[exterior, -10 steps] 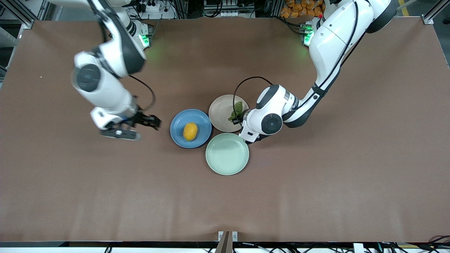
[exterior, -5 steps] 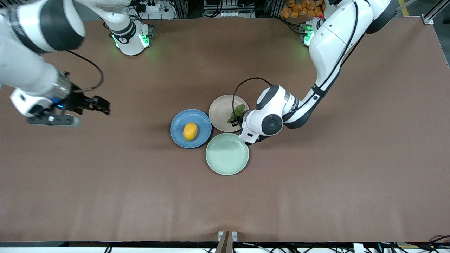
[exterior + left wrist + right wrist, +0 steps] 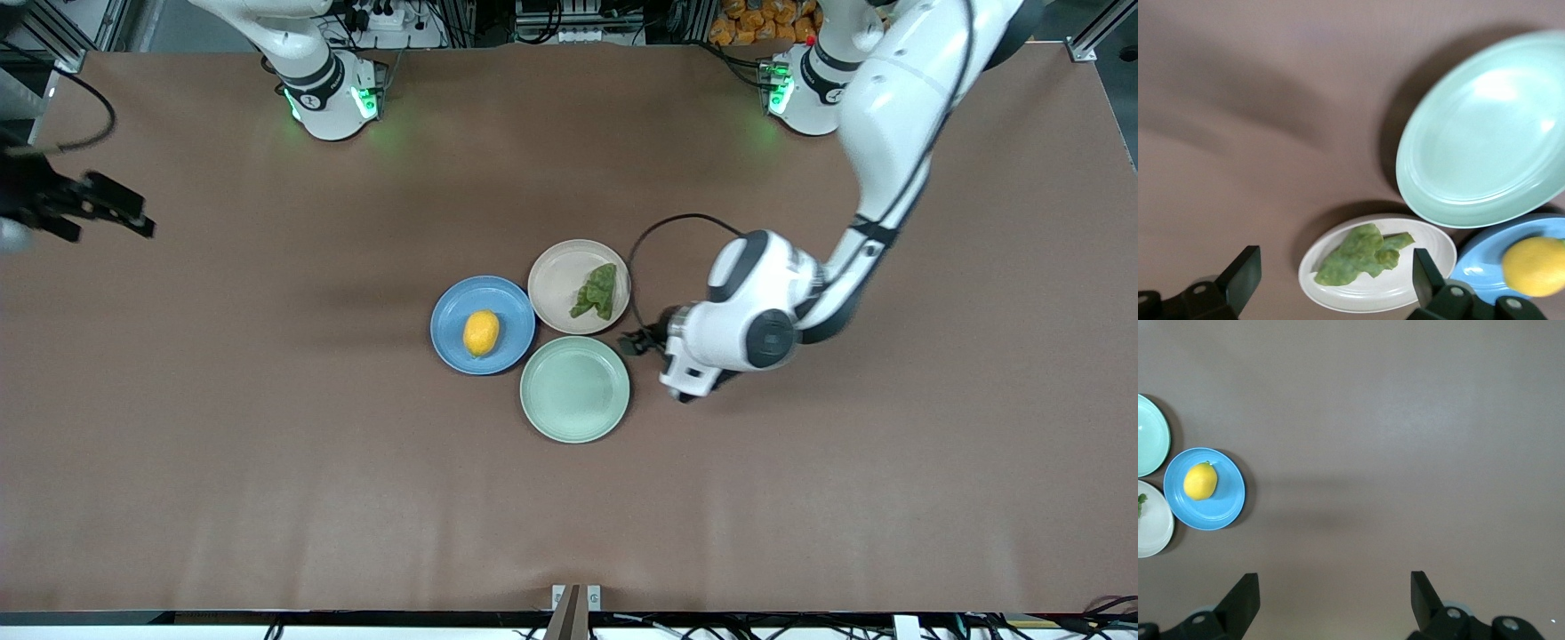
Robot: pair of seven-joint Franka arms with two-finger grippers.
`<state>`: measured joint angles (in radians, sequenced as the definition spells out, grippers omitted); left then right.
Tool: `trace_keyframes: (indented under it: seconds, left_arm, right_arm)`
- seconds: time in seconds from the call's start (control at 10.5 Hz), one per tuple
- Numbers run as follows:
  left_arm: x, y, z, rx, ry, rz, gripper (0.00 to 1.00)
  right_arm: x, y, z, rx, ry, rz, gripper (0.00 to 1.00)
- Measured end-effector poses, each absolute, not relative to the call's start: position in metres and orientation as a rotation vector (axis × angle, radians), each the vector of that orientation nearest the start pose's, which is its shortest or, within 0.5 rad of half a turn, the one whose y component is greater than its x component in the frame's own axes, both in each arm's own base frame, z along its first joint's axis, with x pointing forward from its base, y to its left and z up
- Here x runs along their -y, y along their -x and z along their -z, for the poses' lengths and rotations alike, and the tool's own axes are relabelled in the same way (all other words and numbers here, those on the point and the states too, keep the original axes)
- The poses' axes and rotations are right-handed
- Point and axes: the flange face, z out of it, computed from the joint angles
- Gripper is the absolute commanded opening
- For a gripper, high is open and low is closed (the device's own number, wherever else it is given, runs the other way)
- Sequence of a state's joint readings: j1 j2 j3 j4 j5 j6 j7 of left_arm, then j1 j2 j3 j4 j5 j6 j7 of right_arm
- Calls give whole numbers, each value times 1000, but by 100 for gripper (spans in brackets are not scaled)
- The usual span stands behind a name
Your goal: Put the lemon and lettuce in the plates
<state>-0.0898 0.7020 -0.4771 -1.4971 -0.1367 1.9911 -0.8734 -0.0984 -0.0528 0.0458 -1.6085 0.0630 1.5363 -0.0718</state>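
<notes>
While I watch the front feed, I see that the left gripper (image 3: 642, 340) has backed off the round beige-pink plate (image 3: 556, 284) since half a second ago, when it sat over that plate's rim with the wrinkly green lettuce leaf (image 3: 597, 291) partly covered; it now hangs over bare brown table (image 3: 800, 462) just beside the plates, toward the left arm's end. The right gripper (image 3: 111, 213) has swung farther out as well, from a spot over the table well apart from the plates to the edge at the right arm's end. On the left wrist feed the lettuce lies flat in the beige-pink plate, ahead of the two dark fingers (image 3: 1245, 277), which stand spread with nothing between them. The small oval yellow-orange lemon (image 3: 481, 332) rests in the round blue plate (image 3: 453, 311), well away from the right gripper, whose fingers (image 3: 1245, 600) are also wide apart and hold nothing. A pale mint-green plate (image 3: 574, 388) sits nearer the front camera, touching or almost touching the other two. Open tabletop surrounds the three plates on every side.
</notes>
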Motion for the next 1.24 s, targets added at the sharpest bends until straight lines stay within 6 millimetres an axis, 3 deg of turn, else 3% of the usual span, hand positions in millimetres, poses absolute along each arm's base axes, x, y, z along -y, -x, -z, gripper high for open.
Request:
trace_keyframes:
  seconds: [0.29,0.48,0.67,0.76,0.95,1.14,1.24]
  left_arm:
    - [251,-638,-336,511,3215,-430,100]
    - [180,-653,-357,320,3200,-373,100]
    - [106,-664,-383,265,3218,-327,100]
    - [79,-665,-403,275,3223,-276,100]
    - [60,-655,-464,303,3205,-153,100]
    - [69,-638,-520,285,3187,-27,100]
    - [75,-629,-539,271,3176,-2,100]
  right_arm:
    - [15,-533,-650,31,3103,19,100]
    - [9,-533,-654,10,3122,25,100]
    - [5,-531,-654,12,3143,0,100]
    - [3,-530,-655,1,3148,-3,100]
    - [0,-530,-655,2,3176,-8,100]
    - [-2,-530,-655,5,3185,-8,100]
    - [-4,-530,-655,10,3185,-7,100]
